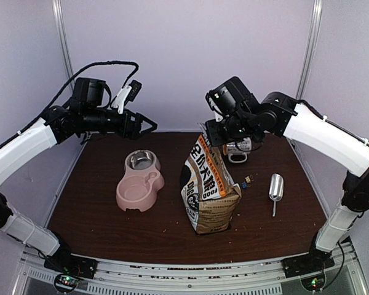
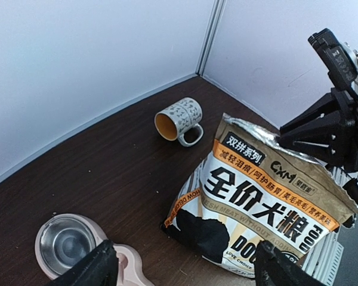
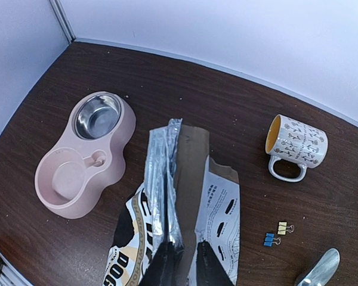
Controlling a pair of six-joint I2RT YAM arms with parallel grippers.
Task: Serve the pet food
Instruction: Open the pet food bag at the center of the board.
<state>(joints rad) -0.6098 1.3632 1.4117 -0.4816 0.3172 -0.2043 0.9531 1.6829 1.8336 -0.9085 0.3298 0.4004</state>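
Top external view: right claw (image 1: 209, 138) is clenched on the top edge of the dog-food bag (image 1: 212, 190), which stands upright mid-desk (image 1: 111, 227); left claw (image 1: 149, 125) hangs up over the back-left part, spread wide, gripping nothing; can't make out the kibble itself, so no telling where it sits; pink double bowl (image 1: 140, 181) just left of the bag; metal scoop (image 1: 276, 186) lying to its right; mug (image 1: 238, 150) tipped on its side behind.
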